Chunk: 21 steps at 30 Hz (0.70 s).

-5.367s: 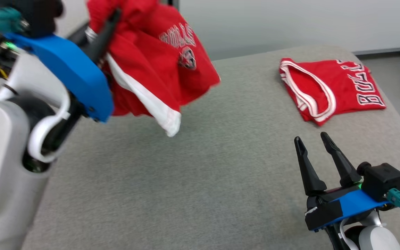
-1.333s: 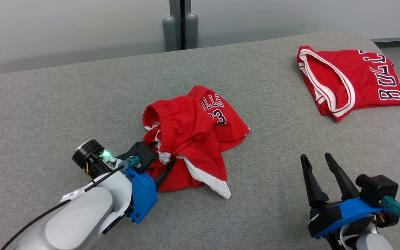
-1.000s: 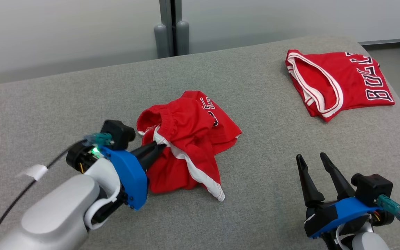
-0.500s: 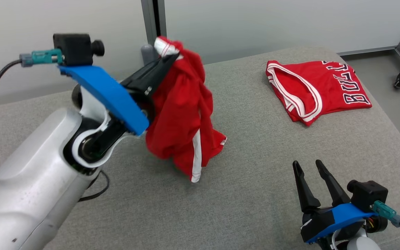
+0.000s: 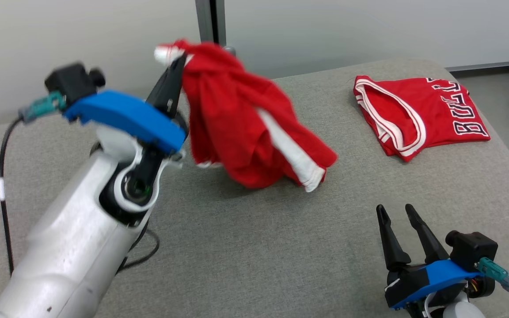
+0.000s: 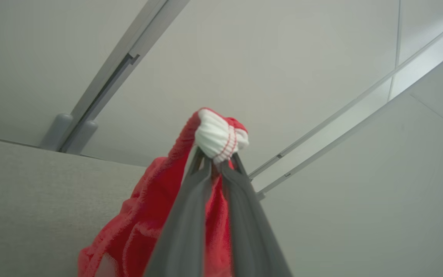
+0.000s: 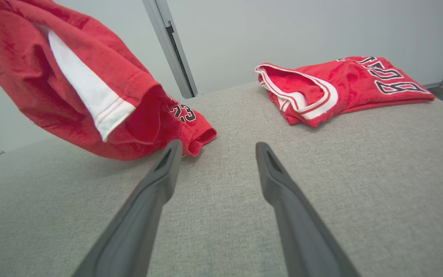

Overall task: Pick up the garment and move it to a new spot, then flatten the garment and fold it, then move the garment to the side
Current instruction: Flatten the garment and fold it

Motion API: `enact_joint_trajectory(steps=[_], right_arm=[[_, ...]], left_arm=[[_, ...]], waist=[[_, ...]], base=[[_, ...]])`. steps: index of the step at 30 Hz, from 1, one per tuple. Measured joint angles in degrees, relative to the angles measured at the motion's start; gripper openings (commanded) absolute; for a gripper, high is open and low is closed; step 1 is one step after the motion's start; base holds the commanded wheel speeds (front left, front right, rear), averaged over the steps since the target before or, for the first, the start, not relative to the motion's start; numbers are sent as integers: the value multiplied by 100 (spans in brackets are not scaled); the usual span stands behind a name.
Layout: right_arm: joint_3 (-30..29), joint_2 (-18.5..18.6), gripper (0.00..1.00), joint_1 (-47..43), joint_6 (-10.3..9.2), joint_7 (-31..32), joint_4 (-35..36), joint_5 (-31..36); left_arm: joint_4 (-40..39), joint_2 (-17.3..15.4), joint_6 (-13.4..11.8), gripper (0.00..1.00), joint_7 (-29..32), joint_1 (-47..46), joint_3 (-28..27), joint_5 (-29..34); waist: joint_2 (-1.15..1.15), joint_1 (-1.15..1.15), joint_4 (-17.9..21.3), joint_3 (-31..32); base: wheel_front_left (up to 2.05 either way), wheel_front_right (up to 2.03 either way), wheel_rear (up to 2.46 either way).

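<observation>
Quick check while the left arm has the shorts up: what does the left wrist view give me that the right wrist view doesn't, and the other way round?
Left wrist view: the left gripper shut on the red shorts at their white waistband, which bunches above the fingertips.
Right wrist view: the right gripper open with nothing between its fingers, the folded jersey lying beyond it, and the shorts' white side stripe and number 23.
Both: the shorts hanging over the grey padded surface, with the wall post behind.
</observation>
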<state>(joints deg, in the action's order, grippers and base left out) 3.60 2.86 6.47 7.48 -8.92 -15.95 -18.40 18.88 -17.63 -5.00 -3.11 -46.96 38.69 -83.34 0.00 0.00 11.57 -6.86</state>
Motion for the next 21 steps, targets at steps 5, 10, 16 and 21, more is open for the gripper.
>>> enact_joint_trajectory(steps=[5,10,16,21], right_arm=[[-38,-3,100,3,0,-11,-5,3],[-154,-2,100,4,0,40,66,133],[-181,-3,100,13,0,183,249,220],[-156,-3,100,-9,0,279,341,222]], left_arm=[[392,-375,-213,0,-392,1133,212,209],[577,-193,-330,0,-926,2139,393,356],[723,285,-296,0,-1170,2731,52,388],[813,494,-197,100,-1181,3024,-381,776]], waist=[[0,0,-268,-18],[0,0,-616,-32],[0,0,-969,-72],[0,0,-1121,-77]], base=[[0,0,0],[0,0,0],[0,0,0],[0,0,0]])
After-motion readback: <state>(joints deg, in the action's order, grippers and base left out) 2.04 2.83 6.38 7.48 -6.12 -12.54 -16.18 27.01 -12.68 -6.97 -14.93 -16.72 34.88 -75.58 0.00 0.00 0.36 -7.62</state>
